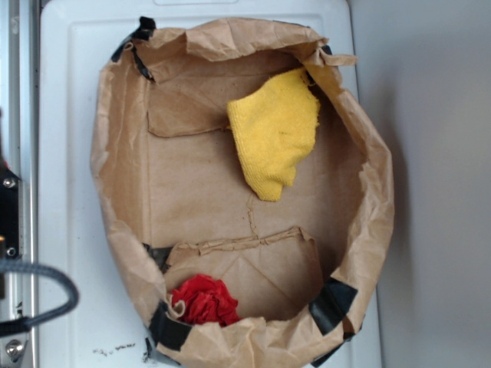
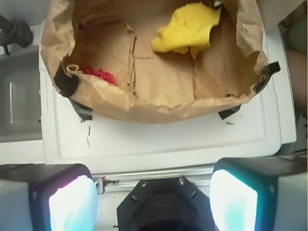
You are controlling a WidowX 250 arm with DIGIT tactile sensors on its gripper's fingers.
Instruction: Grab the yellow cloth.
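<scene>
Well, the gripper (image 2: pixel 154 192) hangs wide apart beside the white tray (image 2: pixel 159 144) — yellow cloth (image 1: pixel 275 130) lies untouched inside the paper bag (image 1: pixel 192 192), well apart from it.

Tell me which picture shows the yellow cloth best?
The exterior view: the whole yellow cloth lies in plain sight inside the paper bag. In the wrist view the yellow cloth sits smaller at the top edge.
</scene>
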